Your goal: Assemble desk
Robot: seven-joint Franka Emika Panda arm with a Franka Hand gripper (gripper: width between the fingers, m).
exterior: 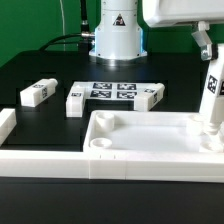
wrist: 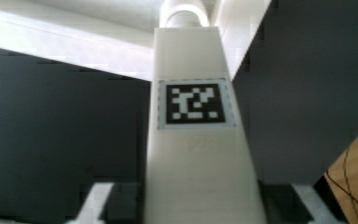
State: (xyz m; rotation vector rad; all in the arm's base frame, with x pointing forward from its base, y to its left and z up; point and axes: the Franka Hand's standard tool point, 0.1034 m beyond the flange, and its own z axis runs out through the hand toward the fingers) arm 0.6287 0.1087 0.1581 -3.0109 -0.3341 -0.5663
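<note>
The white desk top, a tray with a raised rim and round corner sockets, lies at the front of the exterior view. My gripper is shut on a white tagged leg and holds it upright over the top's near right corner. Whether the leg's foot touches the socket I cannot tell. In the wrist view the leg fills the middle, tag facing the camera, between my two fingers. Three loose tagged legs lie on the black table: one at the left, one beside it, one further right.
The marker board lies flat between the loose legs, in front of the robot base. A long low white border rail runs along the left and front of the table.
</note>
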